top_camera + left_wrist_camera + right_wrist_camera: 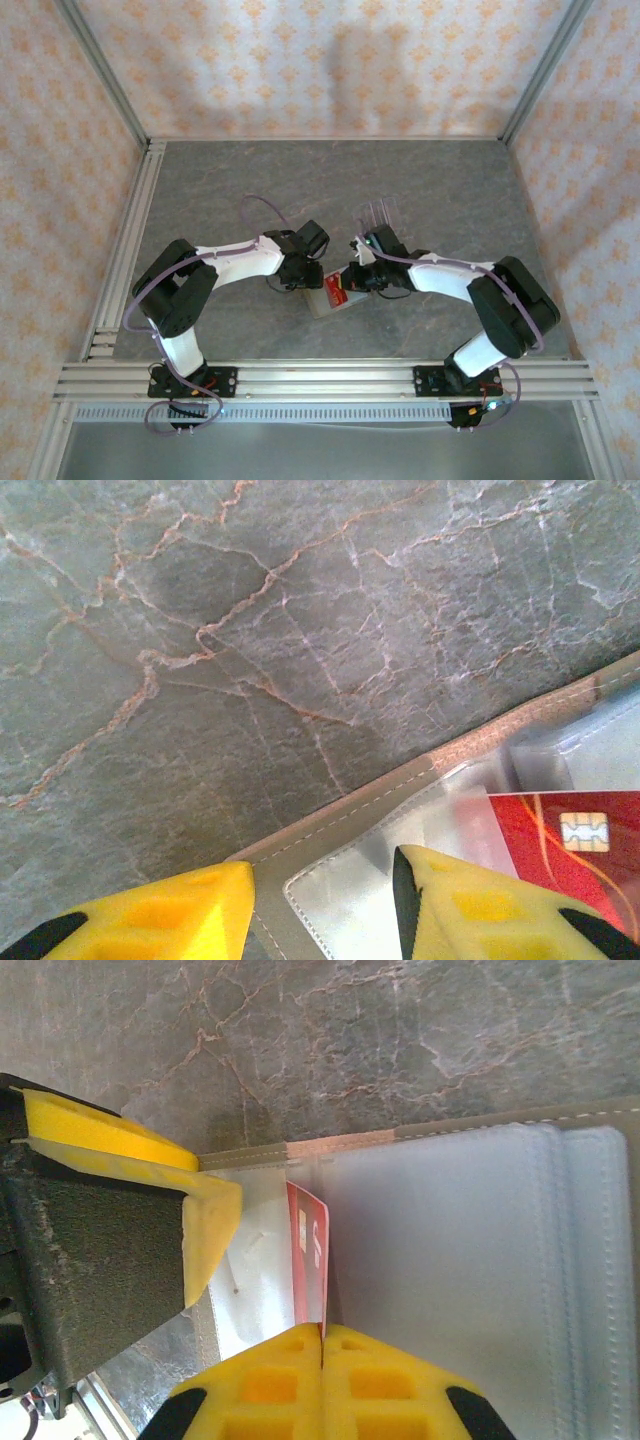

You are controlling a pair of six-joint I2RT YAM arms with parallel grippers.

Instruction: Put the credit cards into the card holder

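The right gripper pinches the card, pointing straight ahead into the wallet; the half-spread left gripper straddles its edge.

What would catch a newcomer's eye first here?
At the middle of the grey veined table, the right gripper pinches a dark red credit card, standing on edge against the grey inside of the open olive-tan folding card holder. Beside it, the left gripper's yellow fingers straddle the holder's stitched edge.
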